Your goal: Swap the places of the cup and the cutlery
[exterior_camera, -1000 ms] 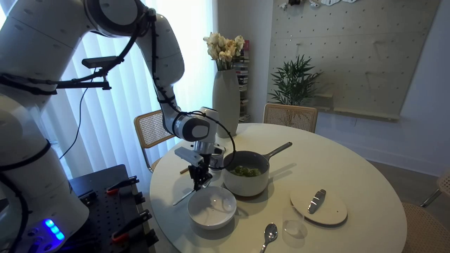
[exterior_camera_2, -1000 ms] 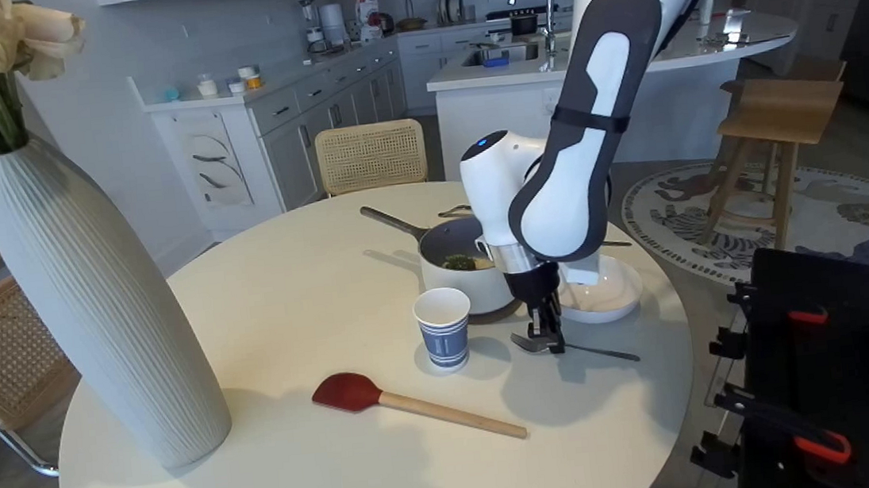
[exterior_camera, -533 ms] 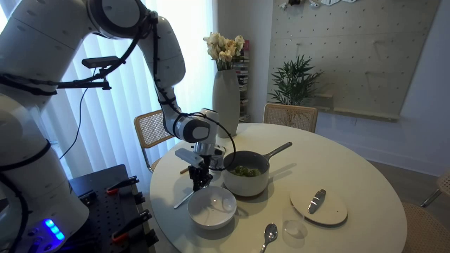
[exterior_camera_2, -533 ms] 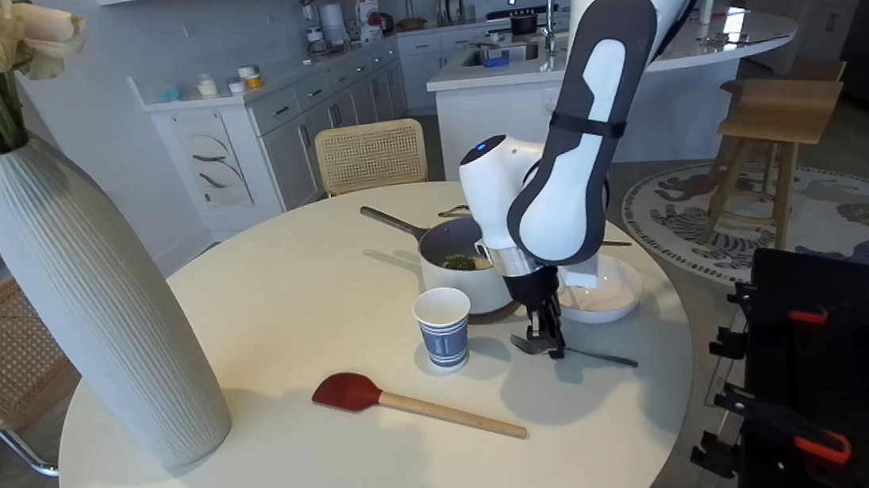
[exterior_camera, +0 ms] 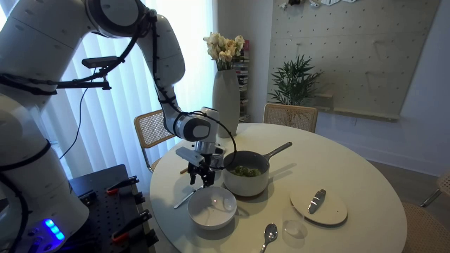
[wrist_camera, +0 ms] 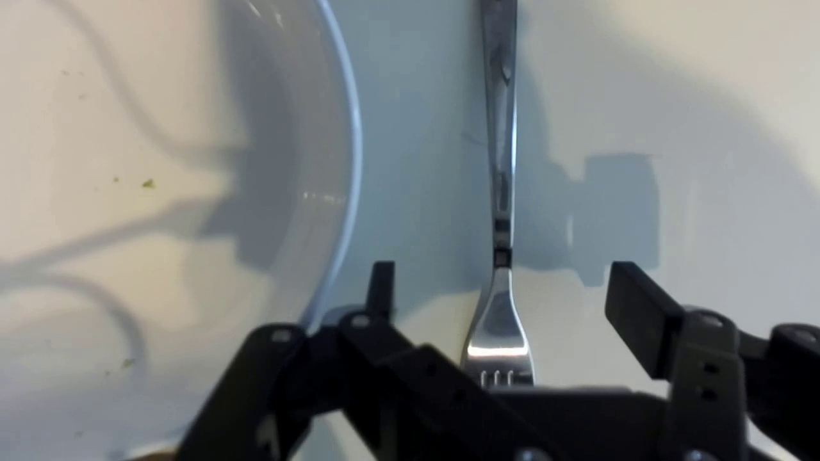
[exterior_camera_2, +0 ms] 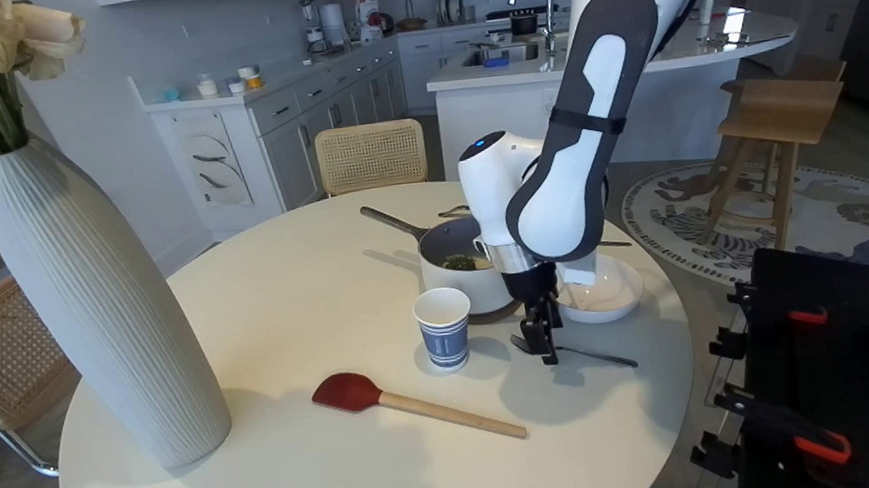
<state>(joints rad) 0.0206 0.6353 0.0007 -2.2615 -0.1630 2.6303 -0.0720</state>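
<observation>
The cutlery shows as a silver fork and a silver spoon, apart from each other. Beside the white bowl the fork lies on the table. My gripper stands open above it, one finger on each side of its neck and clear of it; part of the tines is hidden behind the gripper. In an exterior view the gripper has its two fingers spread. The cup, white with blue bands, stands upright a little way off, partly hidden by the arm in an exterior view.
The white bowl is close to the left finger. A pot with greens stands near the arm. Also on the table are a red spatula, a tall vase, a clear glass and a plate bearing a silver utensil.
Earlier the jaws were shut on the fork, which sank slightly. Now they have opened and let it go, and the arm has risen a touch. The cup has not moved.
</observation>
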